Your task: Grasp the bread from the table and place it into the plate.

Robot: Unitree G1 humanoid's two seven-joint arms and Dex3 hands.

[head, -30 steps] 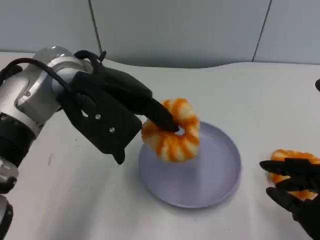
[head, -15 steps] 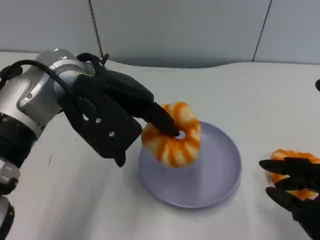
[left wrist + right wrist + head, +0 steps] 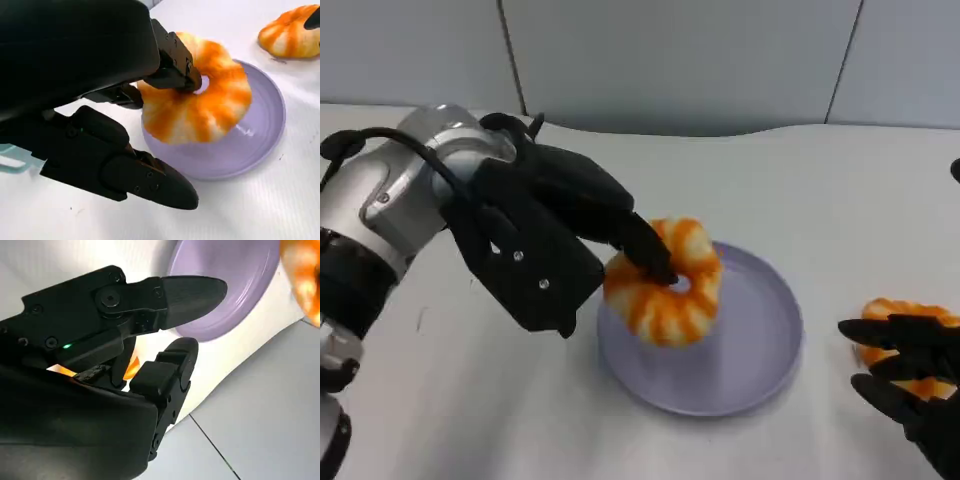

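Our left hand (image 3: 545,240) sinks lower toward the plate (image 3: 760,345), bringing the ring-shaped bread (image 3: 665,285) down with it; the bread now sits lower over the plate's near-left part, tilted, our fingers gripping through its hole.

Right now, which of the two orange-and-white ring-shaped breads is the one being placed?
Find the round lilac plate mid-table. The orange-and-white ring-shaped bread over its left part, held by the left hand, is the one. The other orange bread lies on the table beyond the right hand, off the plate.
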